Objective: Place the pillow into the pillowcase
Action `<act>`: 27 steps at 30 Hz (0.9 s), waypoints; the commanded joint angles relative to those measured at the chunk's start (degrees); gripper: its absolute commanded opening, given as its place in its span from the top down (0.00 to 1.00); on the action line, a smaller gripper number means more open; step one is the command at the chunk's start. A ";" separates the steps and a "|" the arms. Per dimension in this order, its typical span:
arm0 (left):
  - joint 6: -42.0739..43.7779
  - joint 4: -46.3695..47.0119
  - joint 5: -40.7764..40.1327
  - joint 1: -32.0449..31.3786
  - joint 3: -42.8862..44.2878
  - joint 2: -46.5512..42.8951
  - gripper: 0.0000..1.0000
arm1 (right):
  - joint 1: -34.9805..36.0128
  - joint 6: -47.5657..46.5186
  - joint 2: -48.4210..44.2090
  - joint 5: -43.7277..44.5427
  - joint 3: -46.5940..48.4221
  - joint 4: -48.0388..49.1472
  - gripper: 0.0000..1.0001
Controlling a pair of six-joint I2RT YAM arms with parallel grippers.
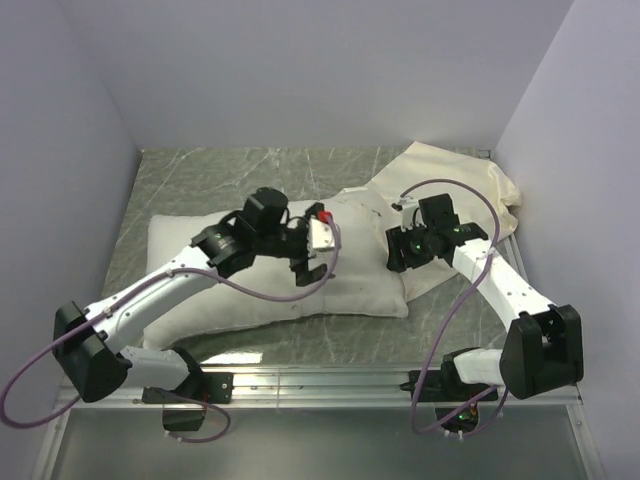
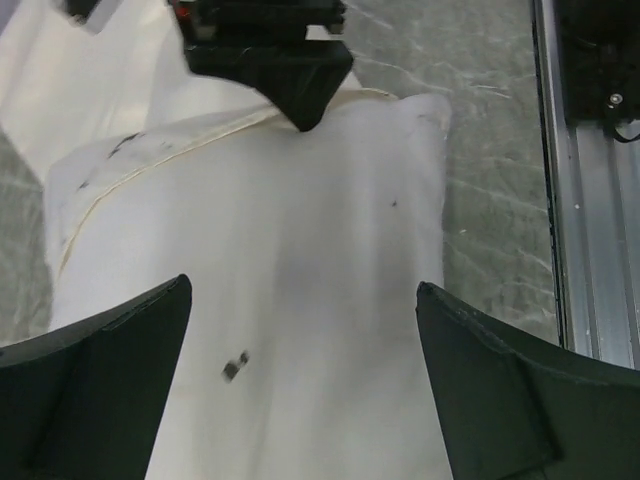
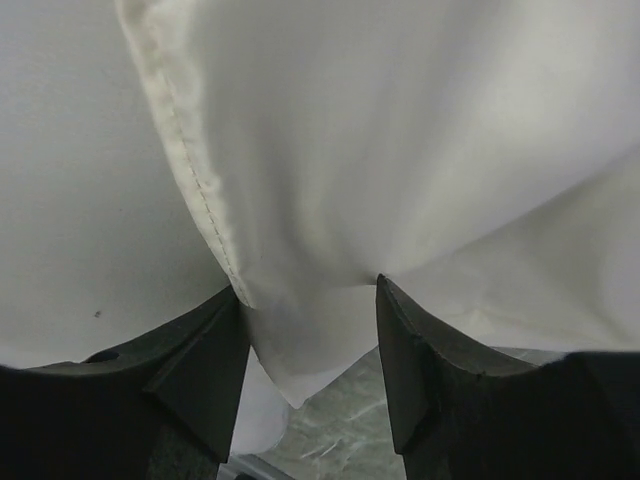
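- The grey-green marbled table (image 1: 200,180) fills the floor of the white-walled booth, and both arms reach in from 6 o'clock.
- The pillow (image 1: 200,260) is the biggest thing on it. It lies flat across the middle, running from 9 o'clock to just past centre.
- The pillowcase (image 1: 460,185) is heaped at 2 o'clock against the right wall. Its open end is drawn toward centre and lies over the pillow's 3 o'clock end. From the left wrist its hem (image 2: 200,130) crosses only that far end of the pillow, and the rest of the pillow is bare.
- The left gripper (image 2: 302,288) hangs over the pillow near centre. Its fingers (image 2: 100,380) are spread as wide as they go, with only pillow fabric beneath and nothing held.
- The right gripper (image 3: 308,290) sits just toward 3 o'clock of the left one. Its fingers (image 3: 190,370) are partly apart, and a stitched fold of pillowcase droops loose in the gap, not clamped.
- A few tiny dark specks (image 2: 235,368) dot the pillow.
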 commanded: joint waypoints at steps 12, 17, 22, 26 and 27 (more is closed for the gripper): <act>2.32 24.78 -26.30 -24.16 -9.50 11.73 0.01 | -0.29 -4.05 7.09 0.13 1.63 -8.57 0.58; 2.94 30.59 -31.94 -26.89 -9.23 19.11 0.01 | -0.29 -4.48 7.63 -0.83 3.57 -9.53 1.00; 1.55 40.19 -39.07 -24.97 -11.44 25.00 0.13 | -0.29 -6.42 5.79 -3.12 3.04 -11.20 1.00; -11.54 39.14 -35.55 -15.41 -6.79 24.66 1.00 | -0.73 -9.05 4.73 -4.96 2.86 -13.49 1.00; -15.48 38.09 -34.85 -14.07 -5.56 24.75 1.00 | -1.16 -9.67 4.38 -5.31 2.86 -13.84 1.00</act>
